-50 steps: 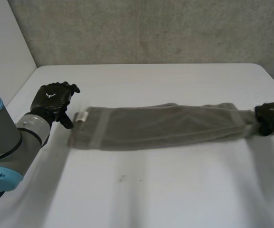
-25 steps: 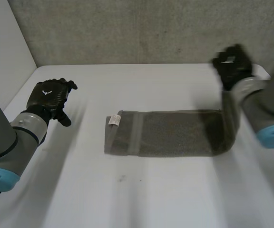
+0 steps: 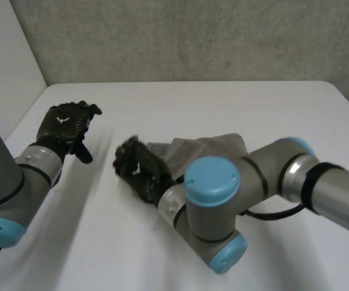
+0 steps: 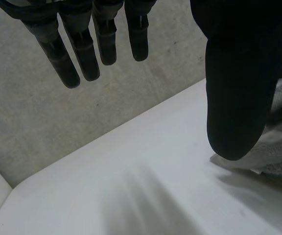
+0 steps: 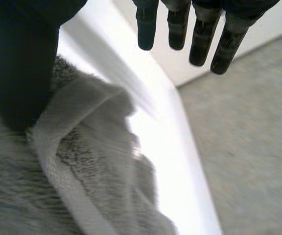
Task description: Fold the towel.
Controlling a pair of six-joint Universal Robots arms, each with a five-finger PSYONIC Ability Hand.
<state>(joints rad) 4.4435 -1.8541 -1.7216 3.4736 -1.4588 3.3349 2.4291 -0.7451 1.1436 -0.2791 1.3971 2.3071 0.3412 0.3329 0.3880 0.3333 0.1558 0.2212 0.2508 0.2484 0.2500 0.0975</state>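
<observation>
Towel (image 3: 222, 144) lies folded over on the table (image 3: 223, 103), long axis left to right beneath the right arm (image 3: 265, 170), right hand (image 3: 137, 168) at its left end, fingers spread, thumb above the cloth, pinching nothing; left hand (image 3: 64, 124) hovers nearby, spread, empty.

the head camera looks down from above the table's (image 3: 180, 103) near edge toward the far wall (image 3: 192, 36). the wrist cameras look close along the left hand (image 4: 239, 73) and right hand (image 5: 18, 58); all three share the towel (image 3: 220, 145).
</observation>
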